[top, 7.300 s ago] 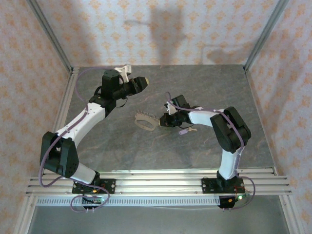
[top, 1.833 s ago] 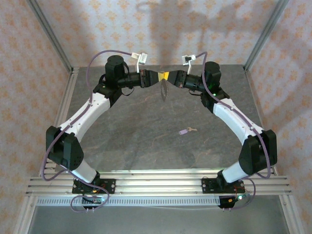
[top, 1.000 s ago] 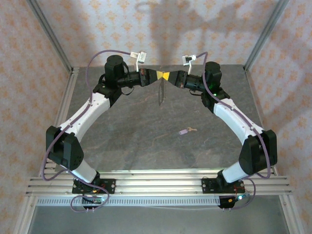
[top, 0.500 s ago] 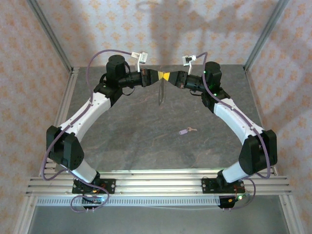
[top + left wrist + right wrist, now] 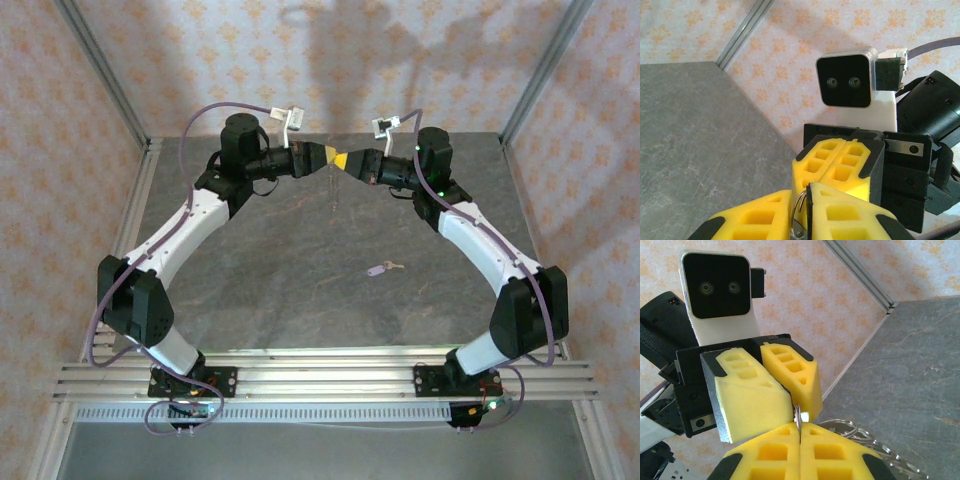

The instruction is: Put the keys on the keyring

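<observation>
we have both claws nose to nose at the 12 o'clock end of the table [image 5: 270,290], held up off it. the right claw [image 5: 800,432] is clenched on the ring [image 5: 879,446]: the wire comes out of its closed seam, and in the right wrist view the beaded stretch hangs at 4 o'clock of it. the left claw [image 5: 801,197] has the wire in a narrow slot between its jaws, and we cannot tell whether it is pinching or has let go. the key [image 5: 378,268] lies flat on the table at 5 o'clock from the claws, well apart and touched by nothing.

what worries us:
- the ring is thin and may hang from one claw alone, so a jerk could swing it or slip it out.
- if either claw pulls away while both pinch, the loop could bend.
- the key is tiny and flat, so a claw coming down for it may skid it away.
</observation>
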### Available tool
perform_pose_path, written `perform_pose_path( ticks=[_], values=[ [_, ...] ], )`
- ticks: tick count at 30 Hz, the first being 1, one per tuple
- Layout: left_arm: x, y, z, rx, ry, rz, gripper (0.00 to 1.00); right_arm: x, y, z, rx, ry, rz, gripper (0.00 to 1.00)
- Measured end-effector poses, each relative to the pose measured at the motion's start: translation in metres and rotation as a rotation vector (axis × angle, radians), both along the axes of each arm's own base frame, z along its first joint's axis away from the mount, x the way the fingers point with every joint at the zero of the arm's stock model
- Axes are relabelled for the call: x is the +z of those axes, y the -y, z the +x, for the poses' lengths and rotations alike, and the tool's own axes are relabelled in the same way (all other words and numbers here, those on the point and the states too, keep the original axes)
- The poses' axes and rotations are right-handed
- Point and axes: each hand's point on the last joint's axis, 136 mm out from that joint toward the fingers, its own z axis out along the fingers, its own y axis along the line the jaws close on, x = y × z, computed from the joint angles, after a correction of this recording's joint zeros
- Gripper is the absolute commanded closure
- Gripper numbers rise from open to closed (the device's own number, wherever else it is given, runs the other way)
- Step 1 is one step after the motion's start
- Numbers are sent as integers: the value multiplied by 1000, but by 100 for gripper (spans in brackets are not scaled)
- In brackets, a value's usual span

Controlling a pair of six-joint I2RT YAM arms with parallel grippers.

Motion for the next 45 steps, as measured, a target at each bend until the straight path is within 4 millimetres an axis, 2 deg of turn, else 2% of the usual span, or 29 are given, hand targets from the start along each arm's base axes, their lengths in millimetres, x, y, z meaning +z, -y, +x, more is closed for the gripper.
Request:
perform_pose_path(
  ticks=[21,38,45],
  values=[
    [-7,1,-5,-34,28,36,84,-5,0,0,-2,-20,-10,100],
    [-14,3,-14,-84,17,62,78,-10,0,-1,3,-38,-16,100],
    [-15,3,-15,-86,13,63,84,-10,0,-1,3,-39,-16,100]
  ],
)
